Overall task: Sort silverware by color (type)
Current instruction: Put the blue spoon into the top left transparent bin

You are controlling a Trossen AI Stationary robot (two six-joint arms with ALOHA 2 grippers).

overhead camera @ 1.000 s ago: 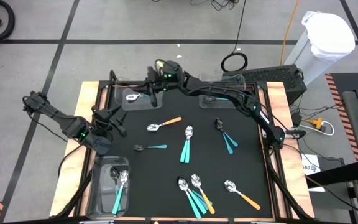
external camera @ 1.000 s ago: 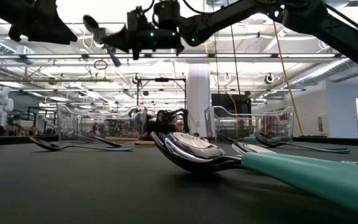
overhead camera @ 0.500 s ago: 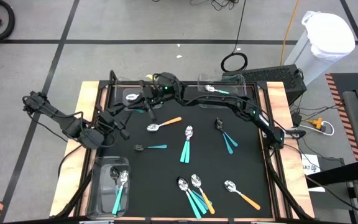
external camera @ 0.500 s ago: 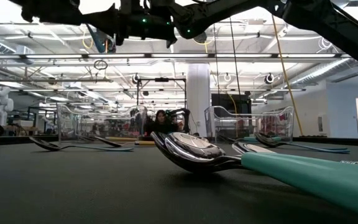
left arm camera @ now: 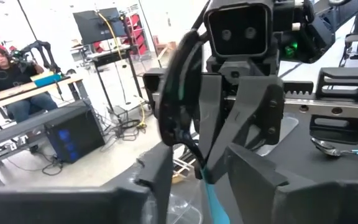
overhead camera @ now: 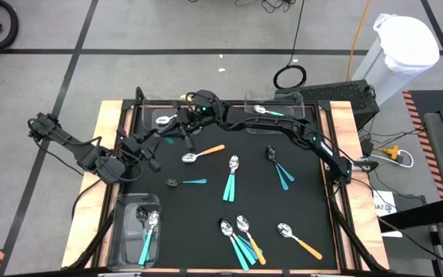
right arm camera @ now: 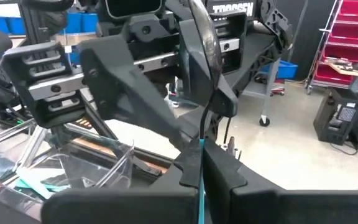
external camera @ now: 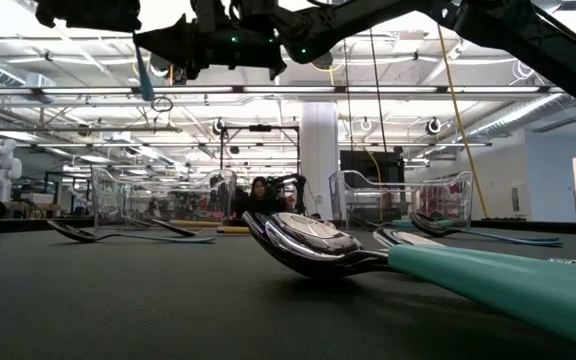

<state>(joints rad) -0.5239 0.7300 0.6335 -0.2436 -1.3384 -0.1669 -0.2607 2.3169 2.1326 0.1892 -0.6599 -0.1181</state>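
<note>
The left arm reaches in from the left edge of the desk [overhead camera: 103, 131], elbow bent, its wrist angled up toward the far side. The left gripper [overhead camera: 156, 139] hangs above the desk with its jaws apart, one on each side of a teal-handled spoon [right arm camera: 202, 43]. Whether they touch it cannot be told.

Facing it, the right gripper [overhead camera: 181, 128] has its jaws clamped together on that spoon's slim handle, with the metal bowl pointing up. The right arm stretches long and low from the right side of the desk across its far half.

In the right wrist view, white lettering on the left arm's wrist reads "TROSSEN" [right arm camera: 231, 9].

A clear bin [overhead camera: 126, 209] sits at the near left corner, well to the near side of the left jaws, holding two spoons, one with a teal handle [overhead camera: 145, 246]. A second bin [overhead camera: 149, 112] lies just beyond the meeting jaws with one spoon in it. A third bin [overhead camera: 298, 101], well to the right of the right jaws, holds one spoon [overhead camera: 263, 111].

Loose spoons lie to the near side and right of the jaws: an orange one [overhead camera: 204, 153] close by, teal ones, and another orange one [overhead camera: 299, 241] farthest off.
</note>
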